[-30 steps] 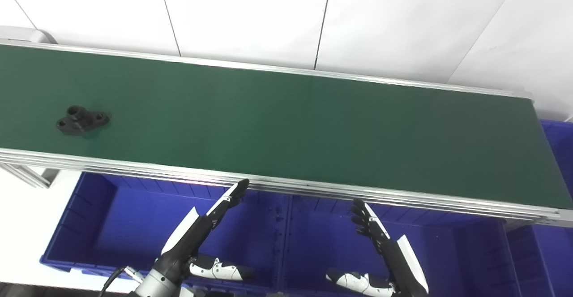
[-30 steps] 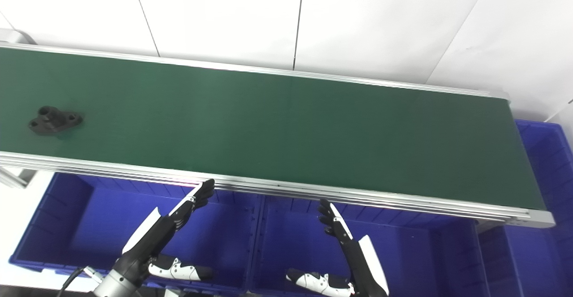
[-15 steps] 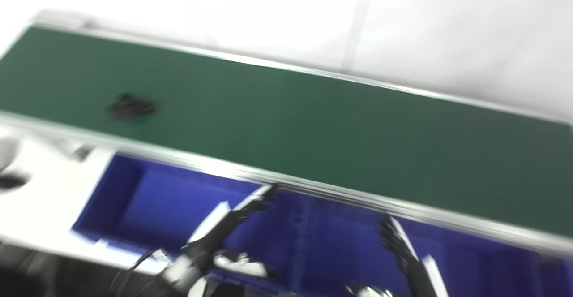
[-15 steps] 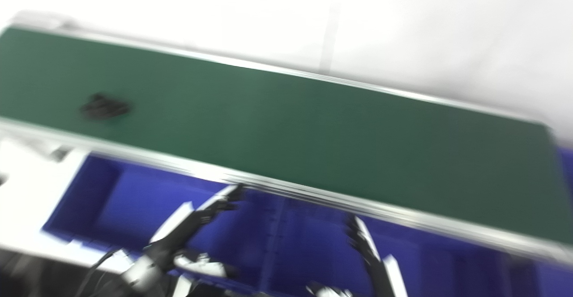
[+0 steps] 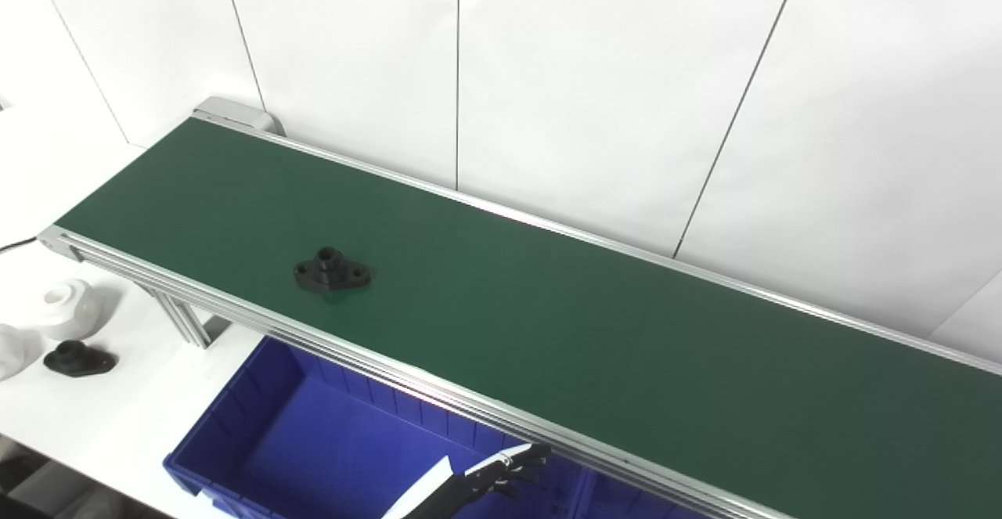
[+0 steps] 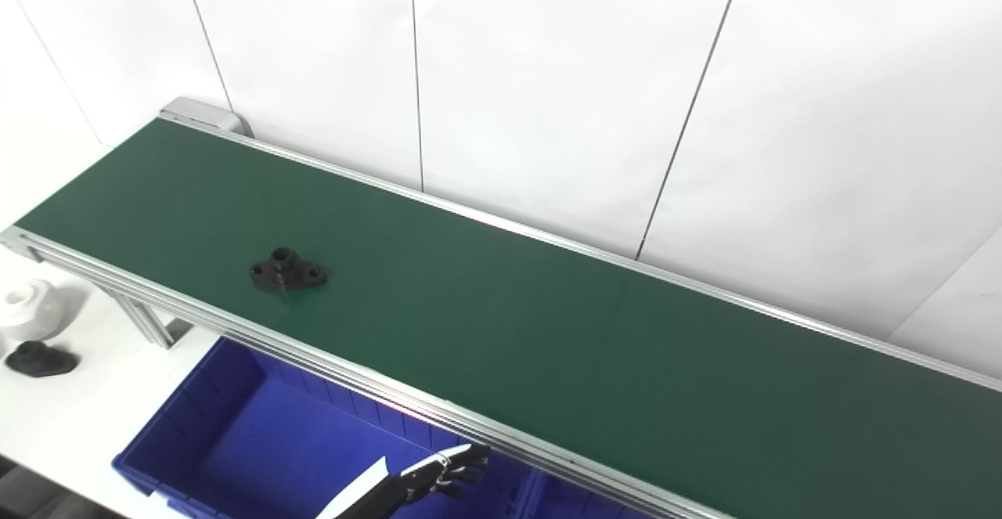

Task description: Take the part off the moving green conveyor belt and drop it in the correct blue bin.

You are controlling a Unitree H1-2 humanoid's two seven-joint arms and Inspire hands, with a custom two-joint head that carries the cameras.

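A black flanged part (image 5: 332, 271) with a raised hub and two bolt holes lies on the green conveyor belt (image 5: 548, 323), left of the middle and near the front rail. My left hand (image 5: 501, 472) shows at the bottom edge, below the belt's front rail and above the blue bin (image 5: 235, 456). Its fingers are spread apart and hold nothing. It is well to the right of and below the part. My right hand is out of the picture.
On the white table at the far left sit white parts (image 5: 66, 309) and a black part (image 5: 78, 359). The belt's aluminium front rail (image 5: 376, 370) runs between the hand and the belt. A second blue bin (image 5: 618, 499) adjoins the first.
The camera has swung left and up, so the whole picture has shifted. The belt's left end and the table parts have come into view. The right hand has left the picture.
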